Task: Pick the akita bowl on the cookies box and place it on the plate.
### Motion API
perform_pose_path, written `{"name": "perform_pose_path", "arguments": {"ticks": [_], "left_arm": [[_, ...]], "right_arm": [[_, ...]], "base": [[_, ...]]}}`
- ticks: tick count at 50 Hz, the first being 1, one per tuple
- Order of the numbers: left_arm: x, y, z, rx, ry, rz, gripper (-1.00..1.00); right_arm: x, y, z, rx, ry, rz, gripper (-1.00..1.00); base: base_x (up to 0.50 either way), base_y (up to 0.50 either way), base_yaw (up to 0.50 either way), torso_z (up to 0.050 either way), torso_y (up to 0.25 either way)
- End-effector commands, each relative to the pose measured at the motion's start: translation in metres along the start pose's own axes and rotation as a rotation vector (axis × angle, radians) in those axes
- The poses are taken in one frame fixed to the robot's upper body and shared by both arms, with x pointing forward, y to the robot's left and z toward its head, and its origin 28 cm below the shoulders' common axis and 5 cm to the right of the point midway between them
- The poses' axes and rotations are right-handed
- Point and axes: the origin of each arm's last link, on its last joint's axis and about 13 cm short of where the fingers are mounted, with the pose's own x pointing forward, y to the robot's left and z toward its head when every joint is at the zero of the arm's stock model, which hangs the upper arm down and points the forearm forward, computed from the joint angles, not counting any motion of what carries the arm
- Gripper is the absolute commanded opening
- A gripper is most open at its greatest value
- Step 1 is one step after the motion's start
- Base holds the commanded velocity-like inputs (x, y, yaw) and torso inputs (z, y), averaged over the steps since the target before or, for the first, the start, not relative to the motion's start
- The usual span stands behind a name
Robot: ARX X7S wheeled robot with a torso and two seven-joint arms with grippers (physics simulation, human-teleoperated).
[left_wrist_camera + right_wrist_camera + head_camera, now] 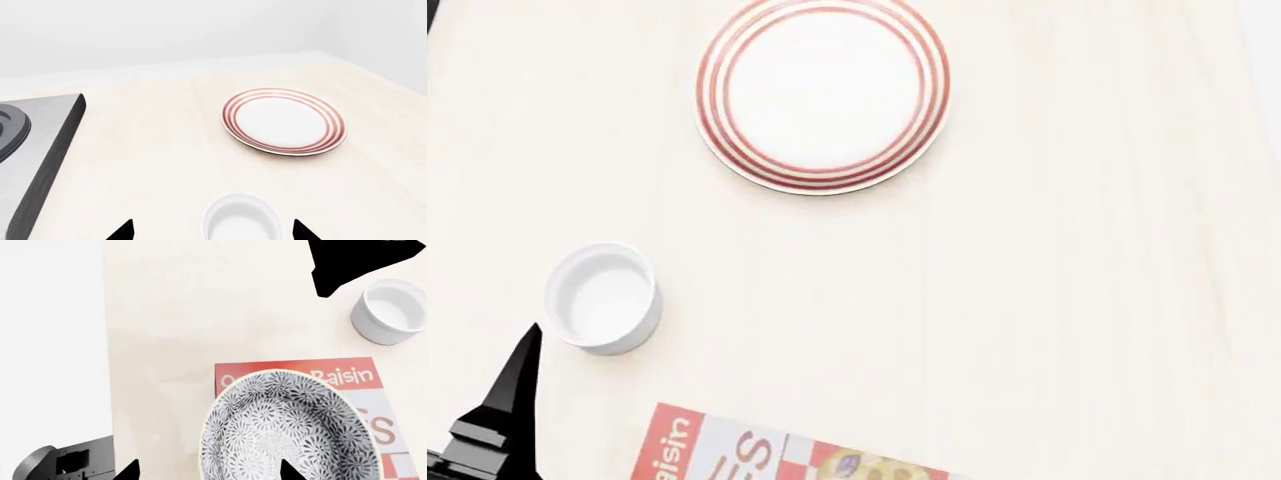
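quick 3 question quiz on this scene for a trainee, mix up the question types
1. True or false: the bowl already sits on the plate.
2. Multiple choice: in the head view, what stands on the table between the plate and the cookies box? A) a white cup B) a fork C) a second plate
3. Fill in: in the right wrist view, the patterned bowl is held above the ____.

Key: 1 false, the plate is bare. 2 A, the white cup. 3 cookies box.
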Motion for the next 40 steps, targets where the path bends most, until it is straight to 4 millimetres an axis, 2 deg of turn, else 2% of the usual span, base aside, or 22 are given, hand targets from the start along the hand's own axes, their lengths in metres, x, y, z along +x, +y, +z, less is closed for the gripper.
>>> {"name": "perform_pose_path", "arguments": {"ticks": [1, 11, 20, 40], "left_arm": [[0.000, 0.000, 0.000, 0.000, 0.000, -0.001, 1.00], [-0.001, 0.000, 0.000, 0.002, 0.000, -0.004, 1.00], [-0.001, 0.000, 0.000, 0.001, 0.000, -0.005, 1.00], [-0.002, 0.001, -0.001, 0.002, 0.002, -0.004, 1.00]], "right_arm": [[-0.001, -0.005, -0.001, -0.012, 0.106, -0.017, 1.00], [0.000, -0.009, -0.001, -0.024, 0.156, -0.038, 1.00], [-0.003, -0.013, 0.010, -0.048, 0.224, -0.020, 1.00], [0.005, -0.011, 0.014, -0.083, 0.221, 0.032, 1.00]], "base": [[0.00, 0.00, 0.00, 0.000, 0.000], [0.00, 0.00, 0.00, 0.000, 0.000], [0.00, 0.00, 0.00, 0.000, 0.000], [0.00, 0.00, 0.00, 0.000, 0.000]]}}
